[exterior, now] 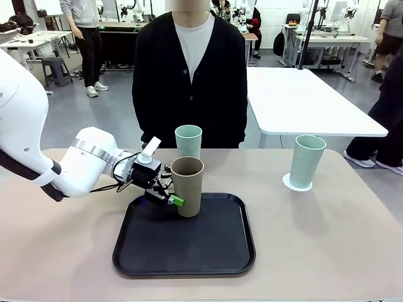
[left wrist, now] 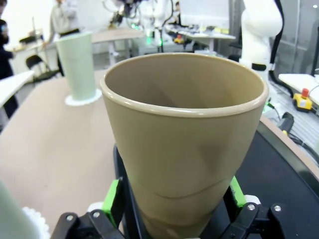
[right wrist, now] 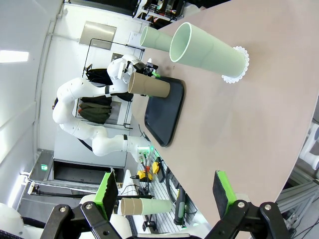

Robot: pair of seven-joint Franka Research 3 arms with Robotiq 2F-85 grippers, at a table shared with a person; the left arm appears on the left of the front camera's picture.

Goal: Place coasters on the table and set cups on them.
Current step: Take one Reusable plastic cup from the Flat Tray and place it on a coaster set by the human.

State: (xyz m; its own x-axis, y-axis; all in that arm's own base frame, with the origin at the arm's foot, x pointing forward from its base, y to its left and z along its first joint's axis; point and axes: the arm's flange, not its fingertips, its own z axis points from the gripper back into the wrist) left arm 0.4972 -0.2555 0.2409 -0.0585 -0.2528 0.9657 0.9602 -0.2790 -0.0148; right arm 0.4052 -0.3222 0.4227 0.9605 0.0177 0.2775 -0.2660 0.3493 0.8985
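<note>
Black tray point(exterior: 157, 251) holds tan cup point(exterior: 187, 186), left end effector point(exterior: 169, 191) clamping it.

A robotics lab: beyond the beige table point(exterior: 352, 251) stand white worktables point(exterior: 308, 104) and benches with more white robot arms, cables, an emergency-stop button point(left wrist: 302, 99), and people standing about on the grey floor.

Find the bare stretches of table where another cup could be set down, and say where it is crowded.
Free: the table between the tray and the right mint cup on its coaster; also the near-left corner under the left arm. Crowded: the tray's far-left end, where the left gripper flanks the tan cup near the far mint cup.
</note>
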